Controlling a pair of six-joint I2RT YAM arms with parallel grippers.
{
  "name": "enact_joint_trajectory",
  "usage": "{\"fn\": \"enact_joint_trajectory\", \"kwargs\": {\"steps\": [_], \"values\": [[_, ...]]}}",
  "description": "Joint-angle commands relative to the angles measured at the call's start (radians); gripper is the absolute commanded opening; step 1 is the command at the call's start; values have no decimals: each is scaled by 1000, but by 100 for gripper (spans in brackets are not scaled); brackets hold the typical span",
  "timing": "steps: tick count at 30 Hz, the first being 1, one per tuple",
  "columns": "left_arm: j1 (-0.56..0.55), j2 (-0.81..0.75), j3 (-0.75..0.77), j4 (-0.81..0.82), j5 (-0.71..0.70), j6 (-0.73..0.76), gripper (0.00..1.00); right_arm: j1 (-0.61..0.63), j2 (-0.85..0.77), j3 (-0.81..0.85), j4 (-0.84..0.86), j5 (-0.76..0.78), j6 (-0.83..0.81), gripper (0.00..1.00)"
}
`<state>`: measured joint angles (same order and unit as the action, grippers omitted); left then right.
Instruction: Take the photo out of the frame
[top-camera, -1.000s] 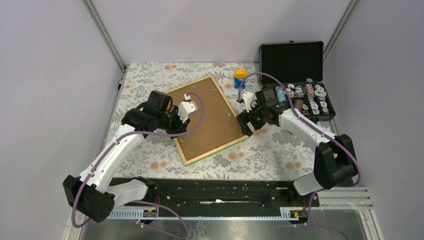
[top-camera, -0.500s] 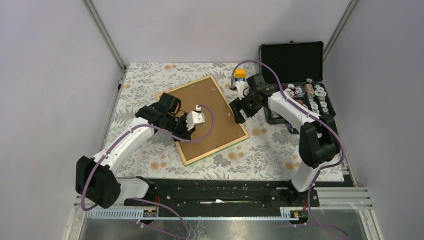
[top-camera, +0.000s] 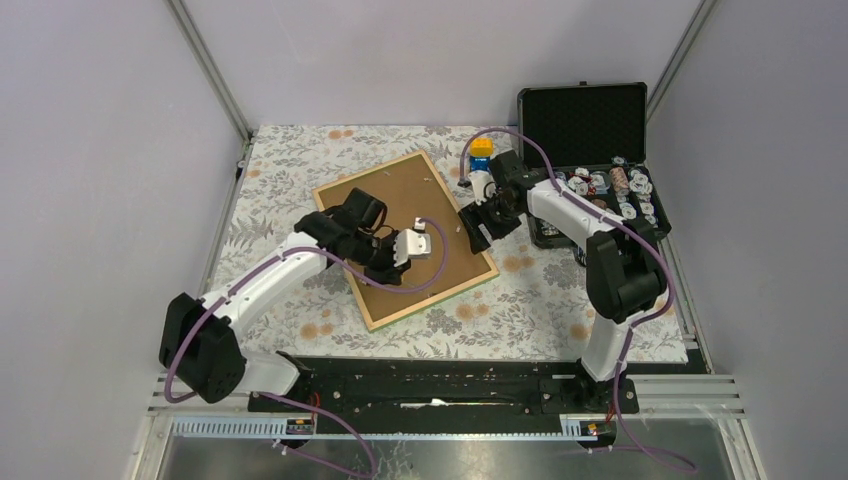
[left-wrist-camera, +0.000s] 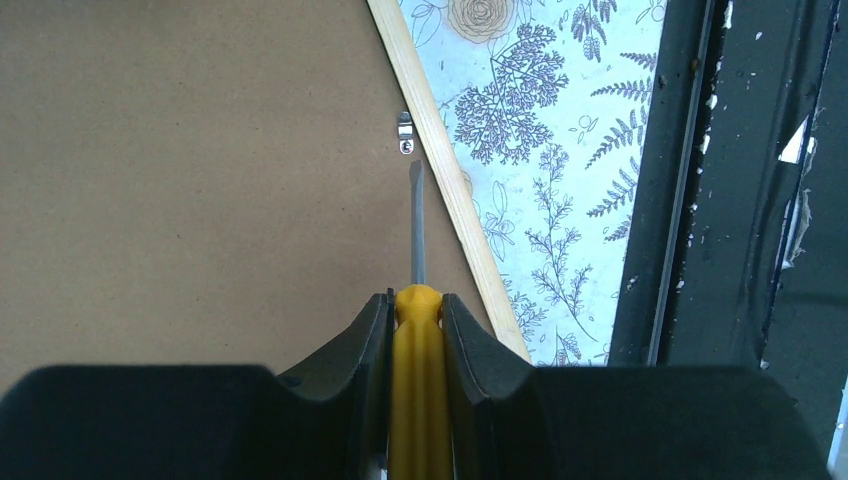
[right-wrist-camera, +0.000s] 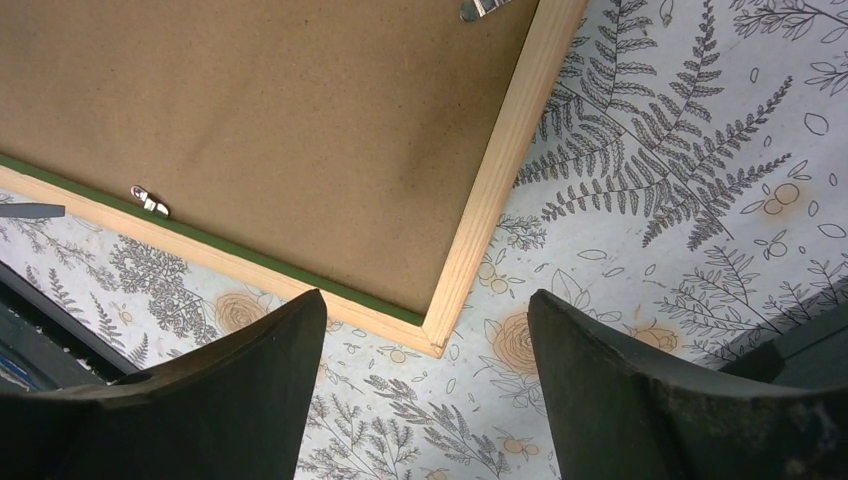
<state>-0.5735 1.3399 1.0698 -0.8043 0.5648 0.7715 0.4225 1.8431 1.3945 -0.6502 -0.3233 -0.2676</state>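
around: black case (top-camera: 585, 115) right of frame (top-camera: 405, 235), block (top-camera: 481, 150) behind it | frame: back up on table (top-camera: 300, 160) | left gripper (left-wrist-camera: 416, 302): clamps screwdriver (left-wrist-camera: 417, 220), tip just short of clip (left-wrist-camera: 405, 133) | right gripper (right-wrist-camera: 425, 300): open over frame corner

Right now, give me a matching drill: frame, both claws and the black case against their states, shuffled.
Things:
1. frame
2. left claw
3. right claw
4. black case

States:
A. lid up, standing open at the far right
B. shut on a yellow-handled screwdriver
C. lying face down, brown board back showing
D. open, nothing between the fingers, above a corner of the frame

Pairs: 1-C, 2-B, 3-D, 4-A
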Motion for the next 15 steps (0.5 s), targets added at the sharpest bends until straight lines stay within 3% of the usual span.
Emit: {"fn": "enact_joint_trajectory", "kwargs": {"steps": [1,15], "values": [[-5,25,52,33,12,4,0,-10,24,7,-12,-1,7,80],[-77,64,55,-19,-67,90,0,-10,71,-79,50,13,52,68]]}}
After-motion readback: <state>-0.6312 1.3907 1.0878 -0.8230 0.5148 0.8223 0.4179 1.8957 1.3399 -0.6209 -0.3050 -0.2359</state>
